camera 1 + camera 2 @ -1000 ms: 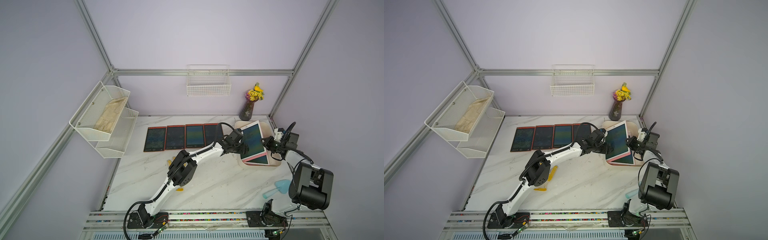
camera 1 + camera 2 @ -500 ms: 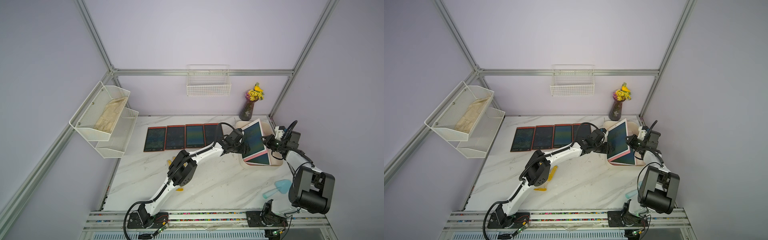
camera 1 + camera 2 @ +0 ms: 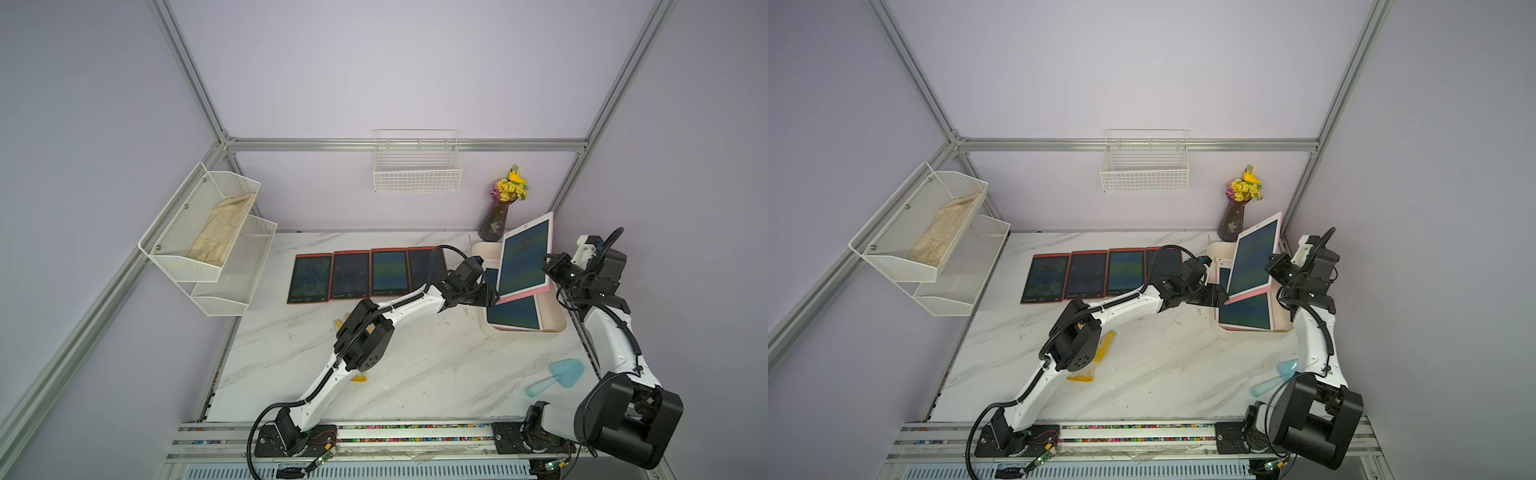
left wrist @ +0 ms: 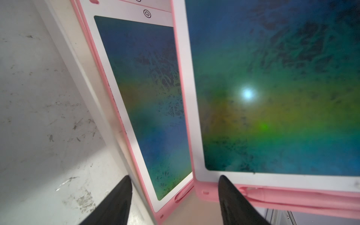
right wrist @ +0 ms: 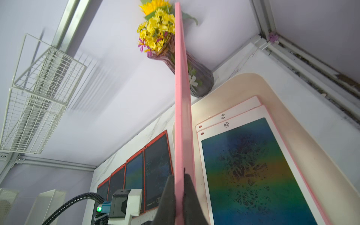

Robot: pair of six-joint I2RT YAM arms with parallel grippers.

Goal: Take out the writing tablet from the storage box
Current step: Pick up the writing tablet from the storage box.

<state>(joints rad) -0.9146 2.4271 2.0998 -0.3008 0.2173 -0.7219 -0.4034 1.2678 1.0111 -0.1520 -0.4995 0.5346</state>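
Jaws of the right claw (image 5: 180,179) pinch the pink writing tablet (image 3: 524,257), tilted steeply above the storage box (image 3: 556,318); left claw (image 4: 174,176) spread wide by its lower corner.

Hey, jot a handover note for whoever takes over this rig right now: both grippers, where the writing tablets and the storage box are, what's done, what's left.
Right gripper: shut on the edge of the pink tablet, holding it steeply tilted above the storage box.
Left gripper: open, fingers by that tablet's lower corner, not gripping.
Box: at least two more pink tablets lie inside.
Four red tablets lie in a row on the table.
Done: one tablet lifted off the stack.
Left: probably carry it clear of the box and set it down.
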